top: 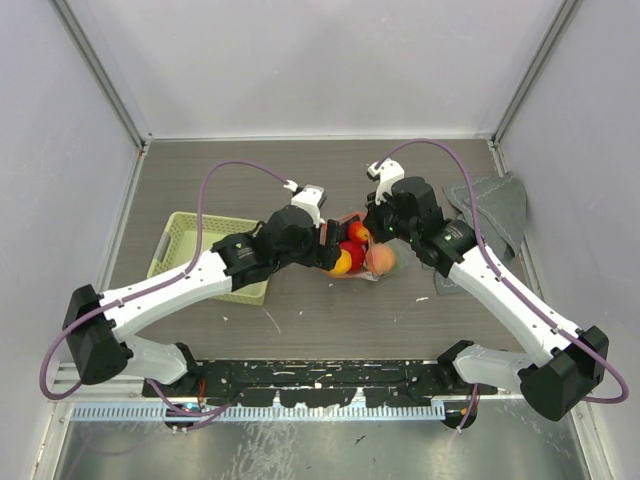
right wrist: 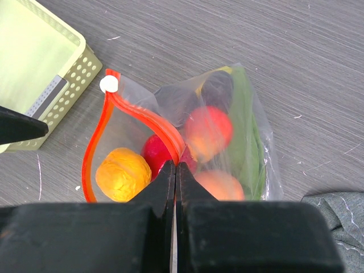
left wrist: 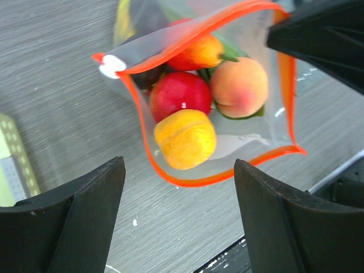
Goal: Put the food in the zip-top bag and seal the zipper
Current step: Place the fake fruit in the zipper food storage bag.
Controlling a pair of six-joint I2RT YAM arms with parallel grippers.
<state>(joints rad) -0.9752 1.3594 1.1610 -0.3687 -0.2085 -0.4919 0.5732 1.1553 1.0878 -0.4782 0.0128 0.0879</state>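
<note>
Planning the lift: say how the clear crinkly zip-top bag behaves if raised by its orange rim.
Probably floppy: the clear crinkly zip-top bag wrinkles around its load. The round yellow-orange toy fruit lies by the open mouth, so it may roll out.

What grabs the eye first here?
Bright food sits in the clear bag at table centre, its red-orange zipper gaping open. The right gripper pinches that zipper, and the left gripper hangs open just before the mouth.
</note>
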